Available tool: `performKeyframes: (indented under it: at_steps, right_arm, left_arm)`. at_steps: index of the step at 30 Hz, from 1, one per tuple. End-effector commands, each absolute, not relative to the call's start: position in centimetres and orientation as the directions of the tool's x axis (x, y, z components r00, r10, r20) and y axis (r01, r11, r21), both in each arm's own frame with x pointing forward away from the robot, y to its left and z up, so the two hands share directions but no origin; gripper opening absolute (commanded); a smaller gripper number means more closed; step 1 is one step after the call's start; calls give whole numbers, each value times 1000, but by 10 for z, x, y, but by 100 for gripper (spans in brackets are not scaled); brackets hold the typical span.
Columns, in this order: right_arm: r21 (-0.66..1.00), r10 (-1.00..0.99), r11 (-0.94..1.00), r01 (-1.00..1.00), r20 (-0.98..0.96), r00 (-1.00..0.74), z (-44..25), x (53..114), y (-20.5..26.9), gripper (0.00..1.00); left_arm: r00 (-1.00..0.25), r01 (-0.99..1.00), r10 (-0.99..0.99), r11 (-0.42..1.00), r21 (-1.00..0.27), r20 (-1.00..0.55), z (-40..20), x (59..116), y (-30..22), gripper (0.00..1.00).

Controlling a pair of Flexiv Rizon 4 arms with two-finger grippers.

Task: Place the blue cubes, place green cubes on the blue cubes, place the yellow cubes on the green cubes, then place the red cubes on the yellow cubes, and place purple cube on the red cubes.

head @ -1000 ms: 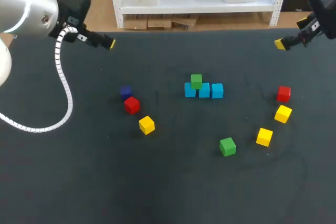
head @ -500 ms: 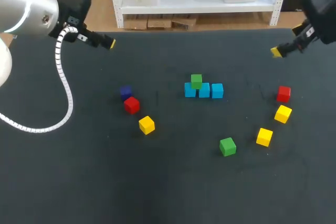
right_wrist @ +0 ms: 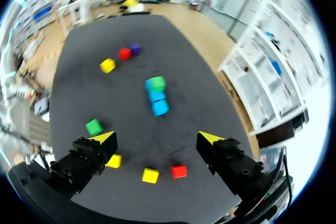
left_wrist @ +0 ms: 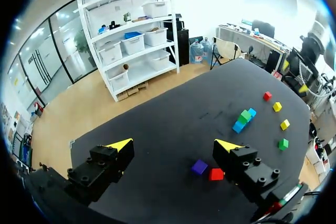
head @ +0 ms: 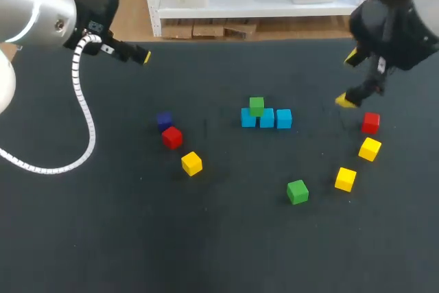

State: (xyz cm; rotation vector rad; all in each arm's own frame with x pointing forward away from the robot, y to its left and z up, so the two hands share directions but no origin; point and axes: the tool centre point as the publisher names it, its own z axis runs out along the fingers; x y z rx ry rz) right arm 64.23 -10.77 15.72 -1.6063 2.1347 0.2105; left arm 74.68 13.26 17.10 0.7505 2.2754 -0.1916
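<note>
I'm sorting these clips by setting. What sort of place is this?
Probably a robot manipulation test bench in a lab: a dark table with the robot's left gripper and right gripper open over it, and small blue cubes with a green cube stacked on them.

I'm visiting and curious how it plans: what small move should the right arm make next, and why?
Probably lower the right gripper, which is open and empty, toward the loose green cube to grasp it. The blue cubes sit in a row with only one green cube on top, so another green likely comes before any yellow.
</note>
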Motion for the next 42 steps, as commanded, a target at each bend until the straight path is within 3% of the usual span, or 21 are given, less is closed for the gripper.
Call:
performKeyframes:
  at_steps: [1, 13, 20, 30, 42]
  right_arm:
    - [-197, -913, 232, -953, -383, -143, 153, 619, -86, 100]
    - [-114, -964, 10, -993, -264, 20, 100, 569, -37, 100]
    - [-39, -970, -44, -998, -238, 52, 68, 551, -39, 100]
    - [21, -952, -258, -966, -175, 251, 25, 537, -37, 100]
    - [47, -950, -292, -955, -128, 284, -4, 542, -31, 100]
  left_arm:
    - [-568, 572, 461, 817, 76, -682, 171, 747, 134, 100]
    - [-568, 572, 461, 817, 76, -682, 171, 747, 134, 100]
    - [-568, 572, 461, 817, 76, -682, 171, 747, 134, 100]
    - [-568, 572, 461, 817, 76, -682, 171, 747, 134, 100]
    - [-568, 572, 461, 817, 76, -682, 171, 747, 134, 100]
